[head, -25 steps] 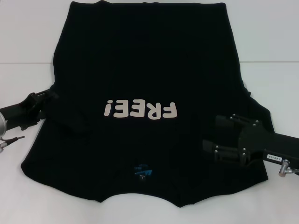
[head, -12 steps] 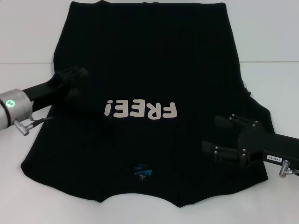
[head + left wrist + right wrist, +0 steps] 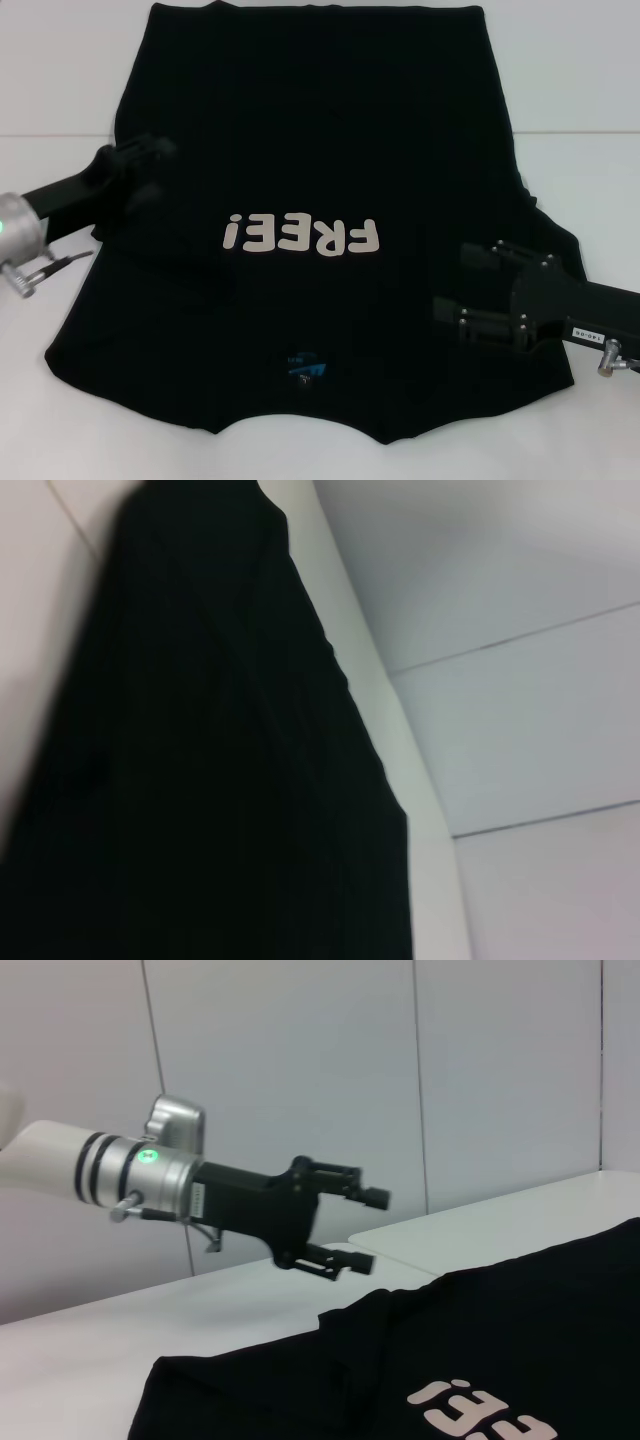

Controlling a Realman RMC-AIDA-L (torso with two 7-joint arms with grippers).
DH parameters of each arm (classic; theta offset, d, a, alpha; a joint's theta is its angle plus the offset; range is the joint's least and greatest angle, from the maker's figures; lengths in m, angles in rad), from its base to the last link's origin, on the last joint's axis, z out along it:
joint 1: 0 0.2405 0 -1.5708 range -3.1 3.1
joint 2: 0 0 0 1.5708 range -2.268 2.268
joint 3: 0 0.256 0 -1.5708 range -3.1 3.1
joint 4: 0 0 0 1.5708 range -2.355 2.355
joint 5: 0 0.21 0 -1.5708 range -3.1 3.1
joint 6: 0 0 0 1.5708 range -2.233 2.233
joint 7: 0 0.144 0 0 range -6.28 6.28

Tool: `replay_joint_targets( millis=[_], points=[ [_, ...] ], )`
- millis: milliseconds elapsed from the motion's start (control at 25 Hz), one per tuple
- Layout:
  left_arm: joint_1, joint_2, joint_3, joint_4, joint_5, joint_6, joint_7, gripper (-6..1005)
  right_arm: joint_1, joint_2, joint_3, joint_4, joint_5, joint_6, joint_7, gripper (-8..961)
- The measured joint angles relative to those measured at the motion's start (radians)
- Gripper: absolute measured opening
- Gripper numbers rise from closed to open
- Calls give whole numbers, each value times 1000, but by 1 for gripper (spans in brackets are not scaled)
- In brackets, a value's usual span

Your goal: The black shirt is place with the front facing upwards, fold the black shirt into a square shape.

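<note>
The black shirt [image 3: 320,130] lies flat on the white table, front up. Its white "FREE!" letters [image 3: 300,235] read upside down in the head view, and the blue neck label [image 3: 305,366] is toward the near edge. My left gripper [image 3: 152,170] hovers over the shirt's left edge. The right wrist view shows this left gripper [image 3: 363,1229] open, above the cloth and holding nothing. My right gripper [image 3: 450,283] stands open over the shirt's near right part, nothing between its fingers. The left wrist view shows only black shirt [image 3: 200,780], table and pale wall.
The white table [image 3: 60,90] extends past the shirt on the left, the right and along the near edge. A pale panelled wall [image 3: 450,1080] stands behind the table.
My left gripper rose from the shirt's left edge and swung over the cloth, then drew back slightly left. The right gripper has barely moved.
</note>
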Motion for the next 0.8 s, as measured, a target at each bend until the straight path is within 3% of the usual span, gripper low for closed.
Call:
replay_joint_targets(
  millis=[160, 400, 800],
  points=[
    [50, 23, 9, -9, 18, 7, -2, 738, -2, 0, 1, 0, 0, 0, 0, 884],
    [109, 25, 82, -11, 22, 17, -41, 728, -3, 0, 2, 1, -1, 2, 0, 884],
    [69, 10, 124, -46, 36, -21, -55, 729, -5, 0, 0, 1, -3, 5, 0, 884]
  ],
)
